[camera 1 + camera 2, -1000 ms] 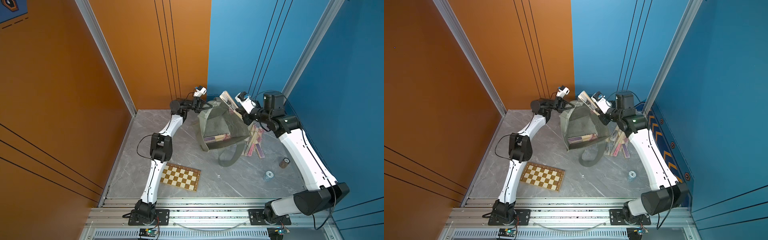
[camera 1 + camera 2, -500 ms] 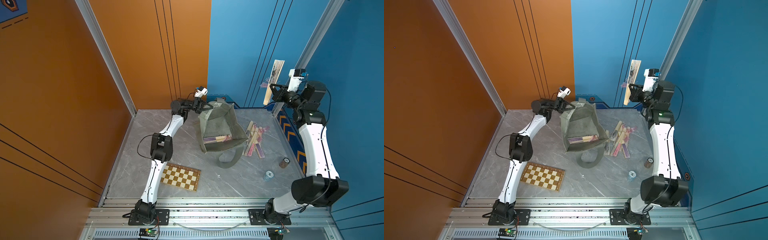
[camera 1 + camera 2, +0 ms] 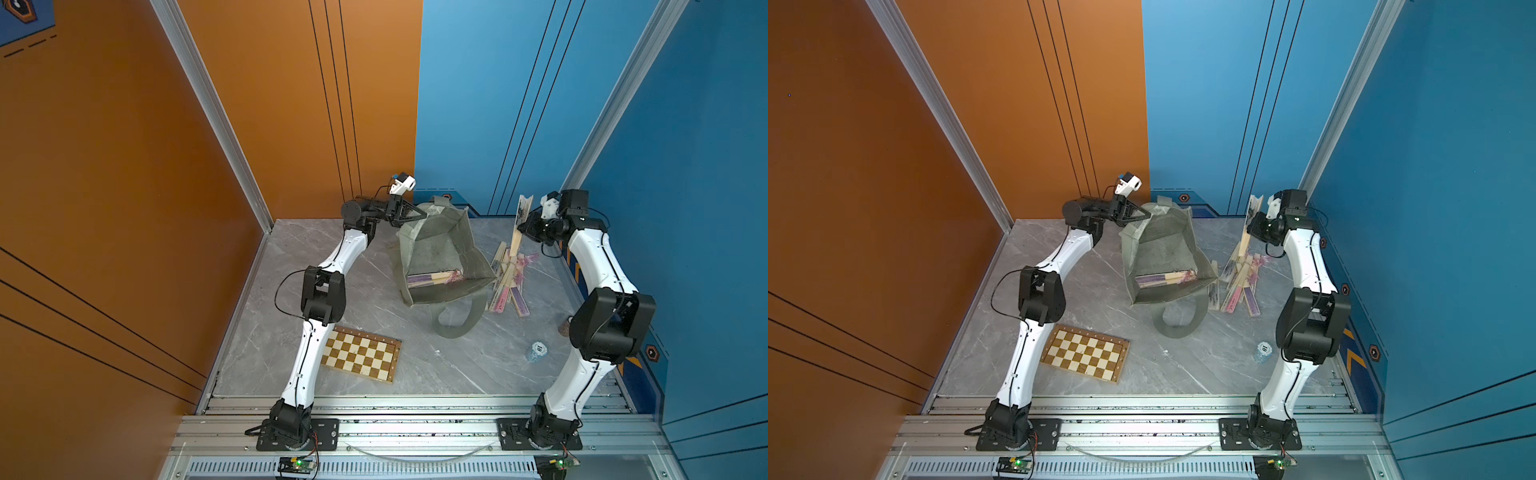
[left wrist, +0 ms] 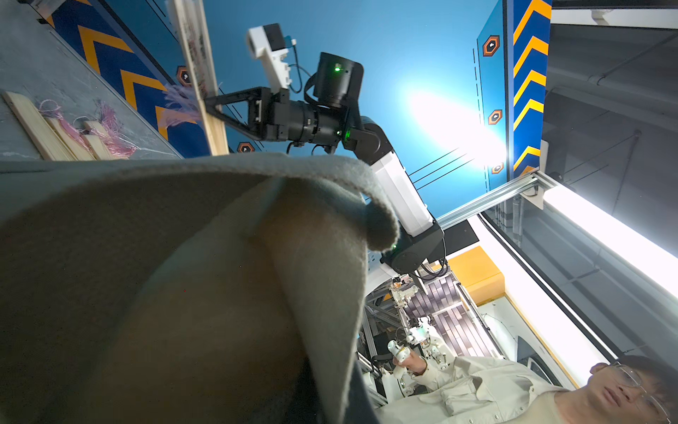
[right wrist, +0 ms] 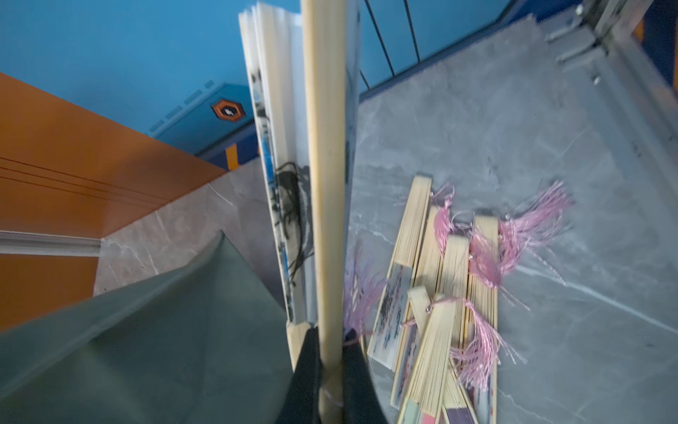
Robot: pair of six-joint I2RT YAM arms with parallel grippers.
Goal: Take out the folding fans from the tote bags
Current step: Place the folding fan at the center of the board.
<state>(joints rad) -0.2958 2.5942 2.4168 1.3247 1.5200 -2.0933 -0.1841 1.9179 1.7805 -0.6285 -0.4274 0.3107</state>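
The olive tote bag lies with its mouth held up by my left gripper, which is shut on the far rim. Bag fabric hides the jaws in the left wrist view. Inside the bag lie folding fans with a pink tassel. My right gripper is shut on a pale-ribbed fan, held nearly upright just above a pile of several fans to the right of the bag.
A brown-and-cream chessboard lies at the front left by the left arm. The bag's strap loops toward the front. A stack of poker chips stands front right, near the right arm's elbow. Walls enclose the table on three sides.
The right arm lifted a fan from the bag's mouth, swung it high to the right, then lowered it over the pile. The left gripper kept its hold on the rim.
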